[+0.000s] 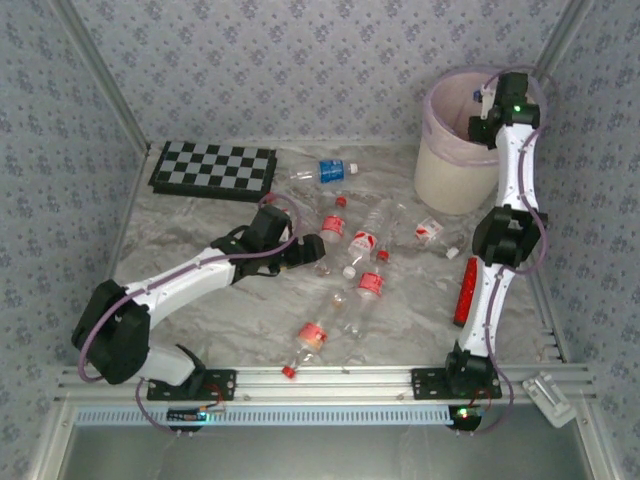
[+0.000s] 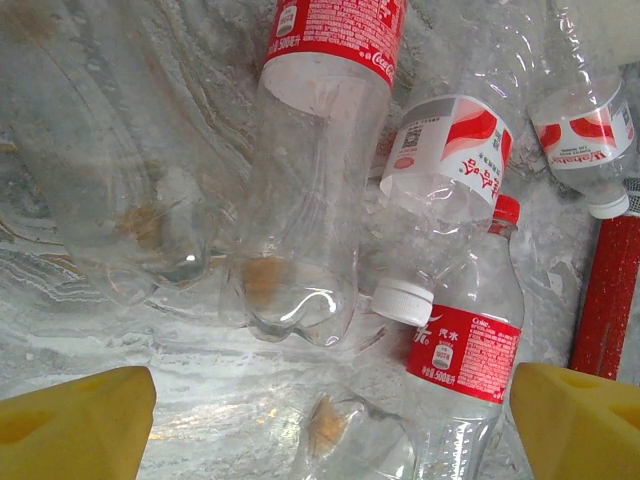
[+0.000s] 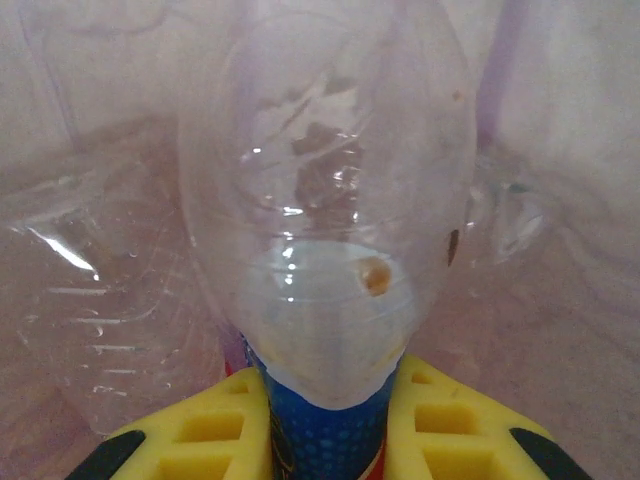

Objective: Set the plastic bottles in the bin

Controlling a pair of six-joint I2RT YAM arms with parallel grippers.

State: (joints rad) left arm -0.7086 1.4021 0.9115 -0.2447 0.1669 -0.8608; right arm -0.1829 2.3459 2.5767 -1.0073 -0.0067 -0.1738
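Plastic bottle [image 3: 330,250] (blue label) clamped in my right tool [image 3: 325,400] inside the bin [image 1: 450,185]; left tool [image 2: 330,410] apart over loose bottles [image 2: 310,200].

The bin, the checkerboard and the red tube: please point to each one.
bin [image 1: 447,180], top external view, on its cream front wall.
checkerboard [image 1: 213,168], top external view, on its middle.
red tube [image 1: 467,291], top external view, on its middle.

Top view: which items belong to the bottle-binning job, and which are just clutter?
Job:
- bin
- plastic bottles on the table
- held bottle, blue label, clamped in the right arm's jaws at the bin

Lying about:
- checkerboard
- red tube
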